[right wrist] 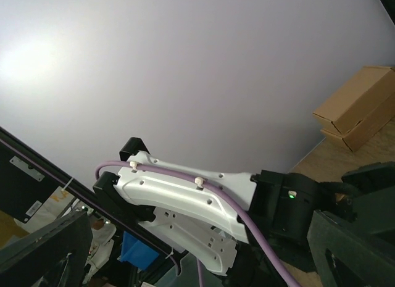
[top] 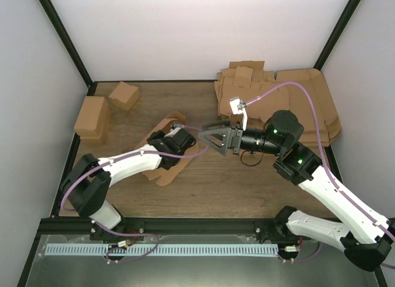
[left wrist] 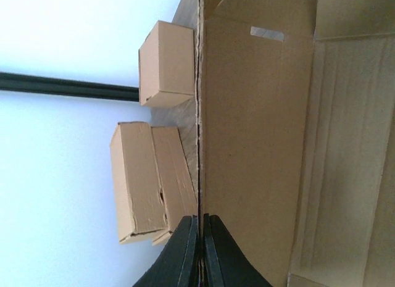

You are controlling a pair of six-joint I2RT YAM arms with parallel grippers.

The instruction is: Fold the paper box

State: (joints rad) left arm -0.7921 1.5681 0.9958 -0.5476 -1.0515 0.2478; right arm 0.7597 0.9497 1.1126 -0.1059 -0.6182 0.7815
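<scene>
Only the left claw works at the paper box (top: 165,171), which lies left of the big heap of sheets (top: 308,95). The left claw (left wrist: 200,222) pinches its thin edge tight. The right claw (top: 210,142) hangs spread wide, nearer the heap. A hard pull could rip the edge or let it slip out.

Matt cardboard paper box (left wrist: 259,145) (faintly ribbed), wood-grain table (top: 234,176), smooth white plastic arm shells (top: 126,160)

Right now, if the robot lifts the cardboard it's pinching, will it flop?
Probably mostly stiff: the paper box looks like corrugated board. It likely bends only along its creases. Thin sheet, so probably light for the left pincer pinching its edge.
</scene>
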